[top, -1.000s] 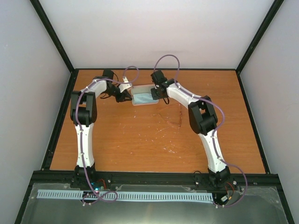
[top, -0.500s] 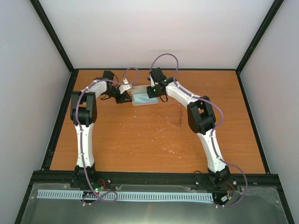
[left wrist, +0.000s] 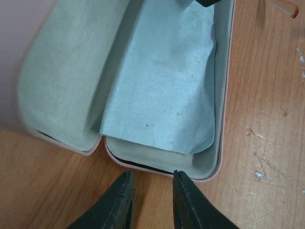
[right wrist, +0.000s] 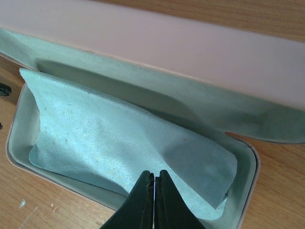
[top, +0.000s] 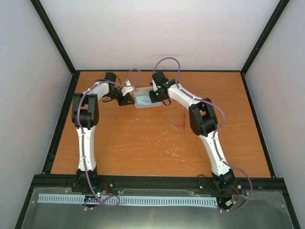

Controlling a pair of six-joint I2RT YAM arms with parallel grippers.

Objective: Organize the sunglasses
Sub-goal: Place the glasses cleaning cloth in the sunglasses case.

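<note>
The pale pink case (top: pixel 146 101) lies open at the back of the table, with the light blue cloth (left wrist: pixel 162 90) spread inside its mint-lined base. The thin amber sunglasses lie on the wood beside the case's front right corner. My left gripper (left wrist: pixel 152 174) is open and empty, its tips just outside the case's end rim (left wrist: pixel 143 167). It shows in the top view (top: pixel 127 98) left of the case. My right gripper (right wrist: pixel 155 174) is shut, its tips right over the cloth (right wrist: pixel 119 138) in the case (right wrist: pixel 14 157). It shows in the top view (top: pixel 155 96).
The case lid (right wrist: pixel 181 43) stands open along the back side. The wooden table (top: pixel 157 138) has pale scratches near its middle. Black frame rails (top: pixel 62 119) and white walls bound the table.
My right gripper has moved a little to the left, over the open case. The left arm and the case have stayed where they were.
</note>
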